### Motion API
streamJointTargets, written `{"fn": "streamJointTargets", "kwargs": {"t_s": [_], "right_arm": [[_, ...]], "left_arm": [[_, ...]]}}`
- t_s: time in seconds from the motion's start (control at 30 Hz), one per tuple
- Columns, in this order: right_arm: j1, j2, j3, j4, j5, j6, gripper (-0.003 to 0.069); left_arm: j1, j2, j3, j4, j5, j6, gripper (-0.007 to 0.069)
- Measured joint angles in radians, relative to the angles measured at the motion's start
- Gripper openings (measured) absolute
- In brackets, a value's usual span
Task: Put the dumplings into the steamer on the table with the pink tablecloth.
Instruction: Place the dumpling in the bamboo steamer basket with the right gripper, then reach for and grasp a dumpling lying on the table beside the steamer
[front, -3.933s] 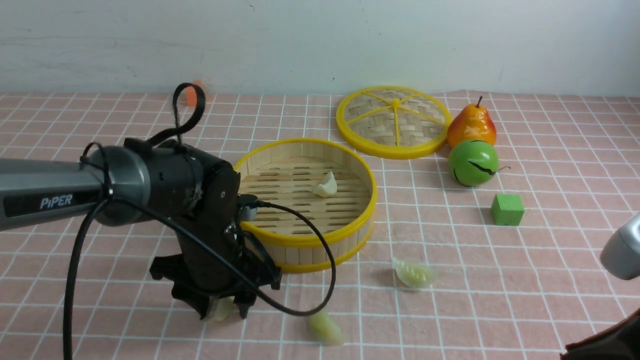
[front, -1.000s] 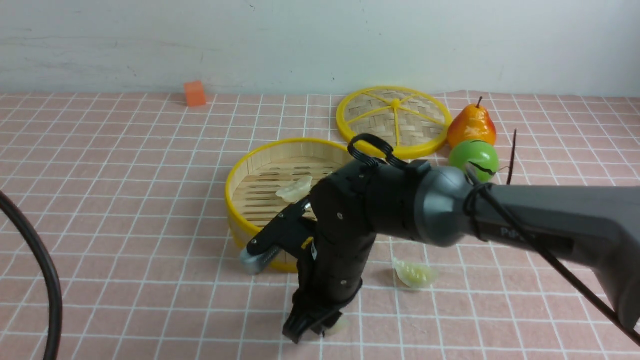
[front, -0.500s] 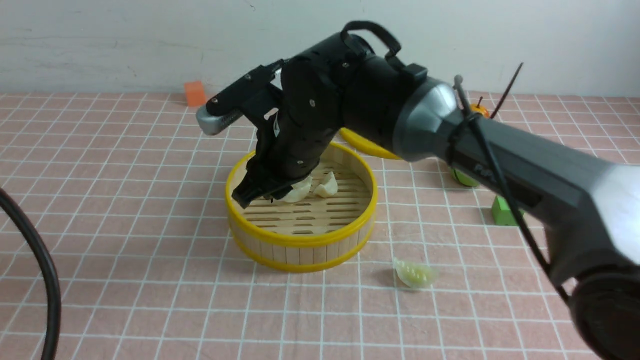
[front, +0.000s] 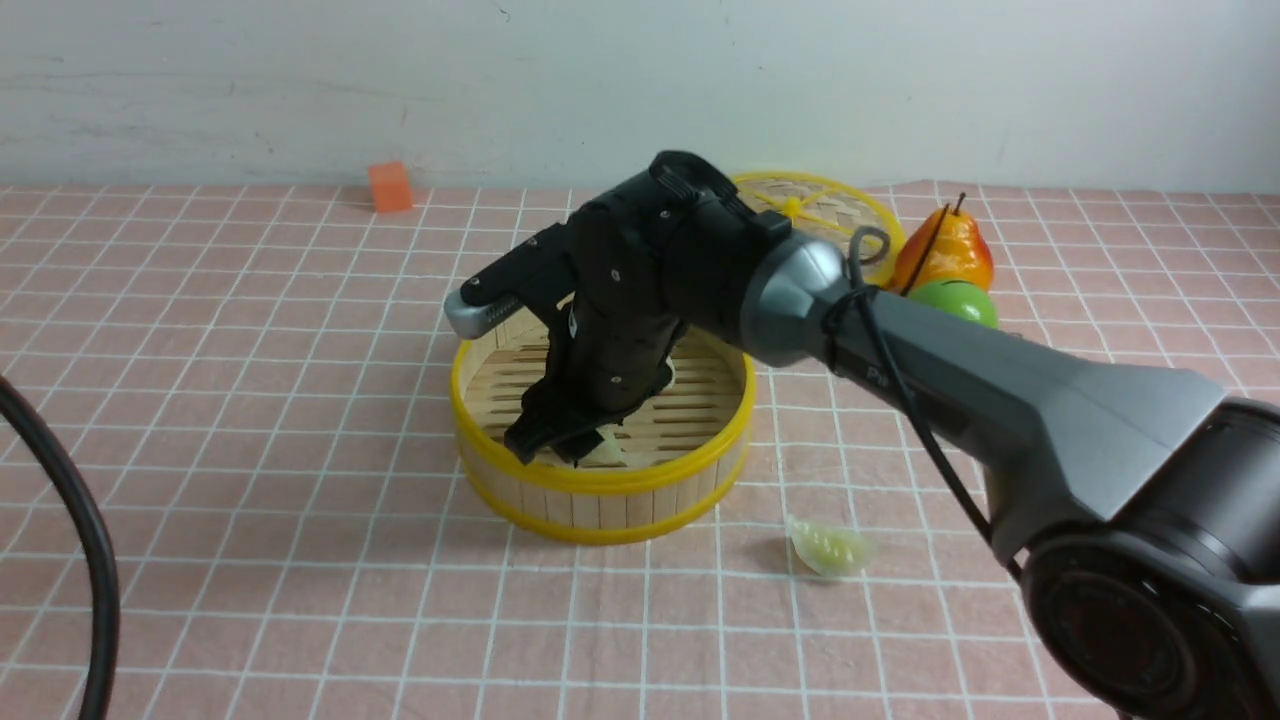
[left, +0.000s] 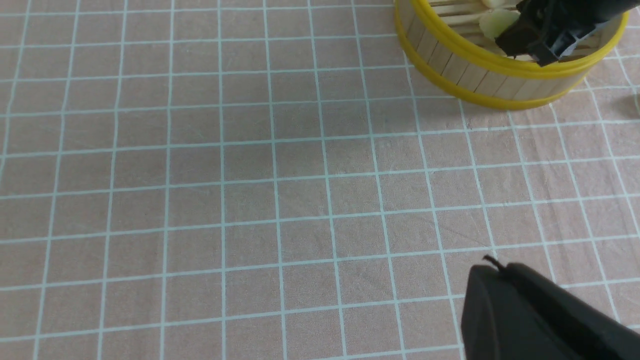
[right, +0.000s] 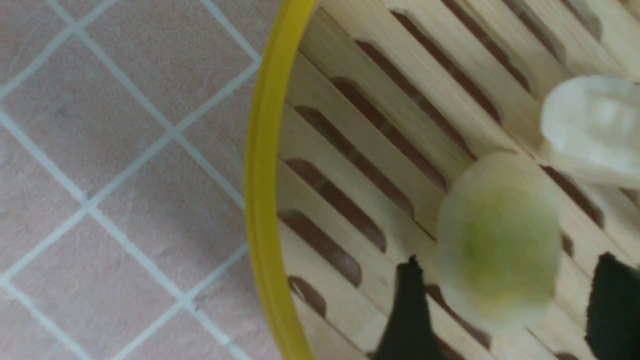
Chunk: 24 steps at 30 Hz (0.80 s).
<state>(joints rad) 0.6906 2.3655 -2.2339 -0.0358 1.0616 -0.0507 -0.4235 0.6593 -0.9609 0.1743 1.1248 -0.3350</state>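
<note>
The steamer (front: 600, 482) stands mid-table on the pink tablecloth (front: 250, 420). My right gripper (front: 555, 450) reaches down inside it, near its front wall. In the right wrist view the right gripper (right: 509, 265) is open, its fingers (right: 410, 310) apart from a blurred greenish dumpling (right: 500, 245) over the slatted floor. A cream dumpling (right: 595, 125) lies beside it. One dumpling (front: 828, 547) lies on the cloth, front right of the steamer. My left gripper (left: 487, 270) hovers shut and empty over bare cloth, left of the steamer (left: 500, 75).
The woven lid (front: 800, 205), a pear (front: 945, 250) and a green apple (front: 955, 300) sit behind the right arm. An orange cube (front: 390, 187) is at the back left. A black cable (front: 90, 560) hangs at the front left.
My right gripper lifted a dumpling off the front cloth, carried it over the steamer, lowered into it, and now stands open. The left arm has withdrawn from the front view.
</note>
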Motion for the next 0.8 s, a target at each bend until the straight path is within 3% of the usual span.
{"fn": "streamJointTargets", "kwargs": {"t_s": [0.1,0.2,0.33,0.5,0.8], "right_arm": [[0.000,-0.063,-0.030,0.000,0.103,0.000,0.0569],[0.000,-0.161,-0.039,-0.010,0.165,-0.010,0.0601],[-0.001,-0.289,-0.002,-0.028,0.179,-0.032,0.0577],[-0.030,-0.467,0.201,-0.027,0.183,-0.036,0.0507],[-0.206,-0.597,0.653,-0.005,0.132,-0.126,0.0483]], "left_arm": [[0.000,0.000,0.000,0.003,0.000,0.000,-0.0014],[0.000,0.000,0.000,0.003,0.000,0.000,-0.0014],[0.000,0.000,0.000,0.003,0.000,0.000,-0.0014],[0.000,0.000,0.000,0.004,0.000,0.000,-0.0014],[0.000,0.000,0.000,0.004,0.000,0.000,-0.0011]]}}
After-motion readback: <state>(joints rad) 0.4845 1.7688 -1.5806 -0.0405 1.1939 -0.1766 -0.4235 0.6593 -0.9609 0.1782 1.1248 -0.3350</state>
